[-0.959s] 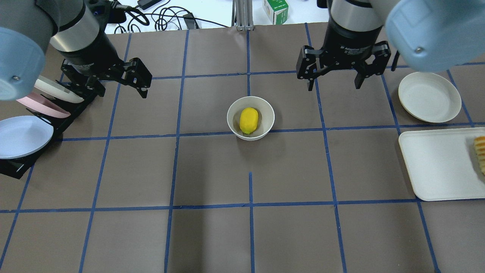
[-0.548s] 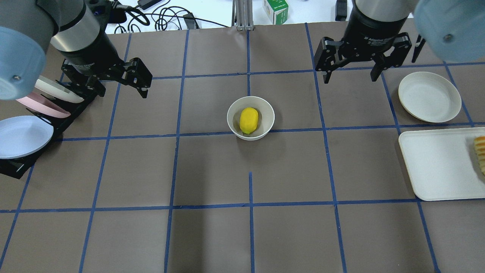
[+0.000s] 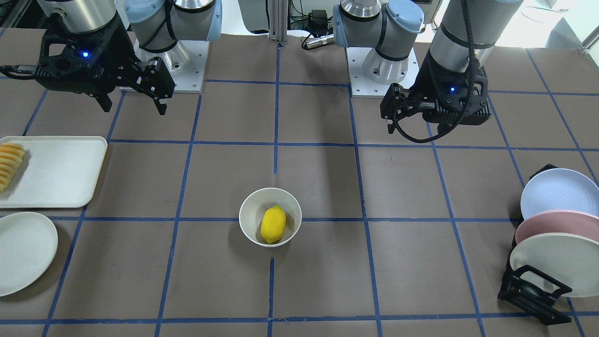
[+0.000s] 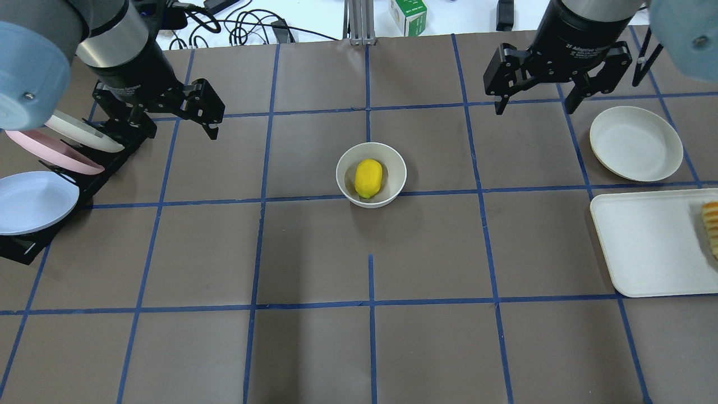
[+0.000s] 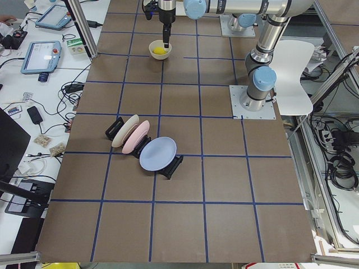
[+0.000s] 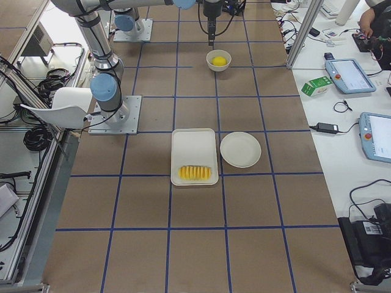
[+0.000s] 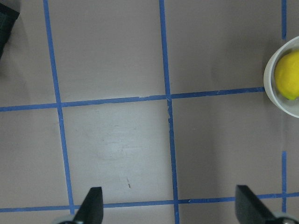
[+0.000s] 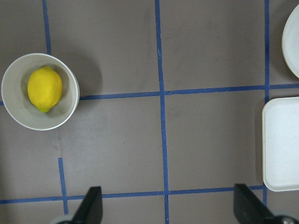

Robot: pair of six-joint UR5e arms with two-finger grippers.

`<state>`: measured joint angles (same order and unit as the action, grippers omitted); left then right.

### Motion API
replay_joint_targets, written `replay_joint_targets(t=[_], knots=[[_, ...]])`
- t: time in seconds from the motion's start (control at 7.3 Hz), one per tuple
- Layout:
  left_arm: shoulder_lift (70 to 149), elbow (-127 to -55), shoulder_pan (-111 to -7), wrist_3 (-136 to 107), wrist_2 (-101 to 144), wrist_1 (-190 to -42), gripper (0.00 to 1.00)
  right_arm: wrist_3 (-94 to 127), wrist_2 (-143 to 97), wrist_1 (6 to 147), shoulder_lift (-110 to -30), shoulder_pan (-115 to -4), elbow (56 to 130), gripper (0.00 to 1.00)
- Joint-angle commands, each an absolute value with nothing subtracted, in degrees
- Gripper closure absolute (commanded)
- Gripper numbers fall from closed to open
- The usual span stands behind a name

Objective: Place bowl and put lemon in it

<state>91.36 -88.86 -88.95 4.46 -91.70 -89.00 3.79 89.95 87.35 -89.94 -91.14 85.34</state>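
The off-white bowl [image 4: 394, 168] stands near the table's middle with the yellow lemon [image 4: 368, 178] lying inside it. Both also show in the front view, bowl [image 3: 250, 220] and lemon [image 3: 273, 224], and in the right wrist view, bowl [image 8: 14, 109] and lemon [image 8: 44, 88]. My left gripper [image 4: 180, 133] is open and empty, held above the table to the left of the bowl and beside the plate rack. My right gripper [image 4: 534, 110] is open and empty, held high at the back right, well away from the bowl.
A black rack [image 4: 17, 247] with blue, pink and cream plates stands at the left edge. A shallow cream plate [image 4: 635, 143] and a white tray [image 4: 645, 241] with a ridged bread roll lie at the right. Cables and a carton [image 4: 408, 14] lie beyond the far edge.
My right gripper has moved back and to the right, away from the bowl, staying open. My left gripper has shifted slightly back. The bowl and lemon have not moved.
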Motion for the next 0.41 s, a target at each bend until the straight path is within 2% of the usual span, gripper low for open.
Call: replay_joint_targets(t=[0.0,0.27], knots=[[89.8,-88.9,-88.9,4.4,-91.4,-89.6,0.00,3.8,90.0,87.2,-89.9,-91.1,85.3,0.00],[89.0,-89.4,-88.9,4.4,-91.4,-90.2,0.00,3.8,90.0,87.2,-89.9,-91.1,85.3,0.00]])
